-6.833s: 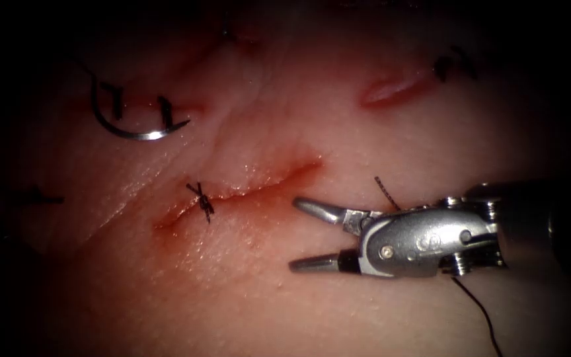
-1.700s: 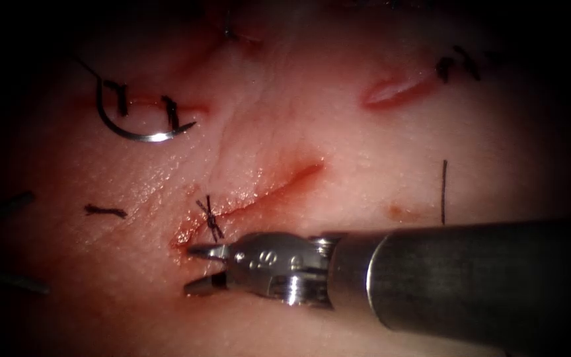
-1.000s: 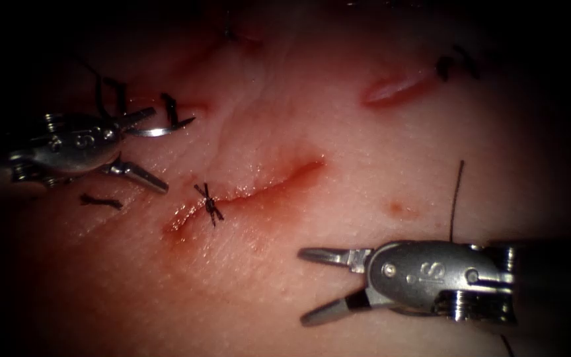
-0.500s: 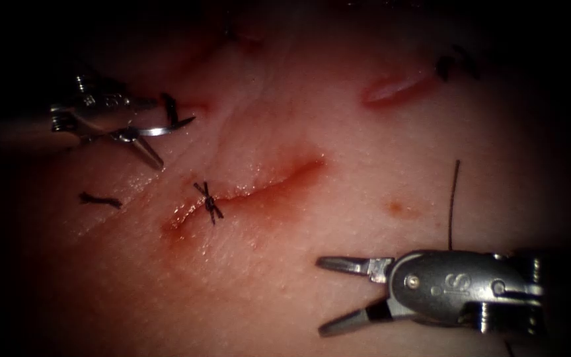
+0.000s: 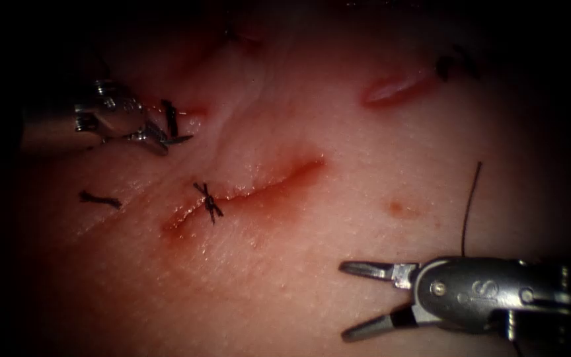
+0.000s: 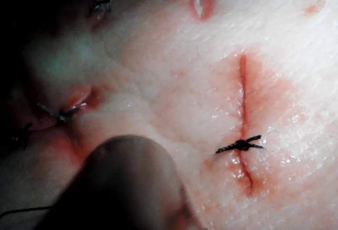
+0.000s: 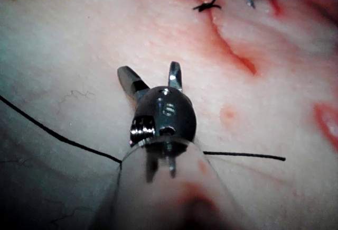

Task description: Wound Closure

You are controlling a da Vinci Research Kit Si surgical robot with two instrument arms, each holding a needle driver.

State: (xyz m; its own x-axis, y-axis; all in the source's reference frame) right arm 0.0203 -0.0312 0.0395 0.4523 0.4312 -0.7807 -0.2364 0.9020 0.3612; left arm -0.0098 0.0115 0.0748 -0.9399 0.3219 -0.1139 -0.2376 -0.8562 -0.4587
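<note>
My left tool (image 5: 156,137) reaches in at the upper left, left of the cut, with its jaws shut on the curved needle (image 5: 181,139) close to its pointed end. The rest of the curve is hidden behind the tool, and the needle lies on the tissue surface beside old stitches (image 5: 170,118). The cut (image 5: 266,186) runs slantwise through the middle, with one knotted stitch (image 5: 207,201) at its lower left part. My right tool (image 5: 345,301) hovers low on the right of the cut, jaws wide apart and holding nothing, as the right wrist view confirms (image 7: 149,70).
A loose thread (image 5: 470,205) rises from behind the right tool. A cut thread end (image 5: 100,198) lies left of the cut. A second small wound (image 5: 394,87) sits at the upper right, and a red spot (image 5: 398,209) marks the tissue.
The left tool came down over the needle and closed its jaws on it. The right tool, still open, drifted back toward the lower right, and the loose thread moved with it.
</note>
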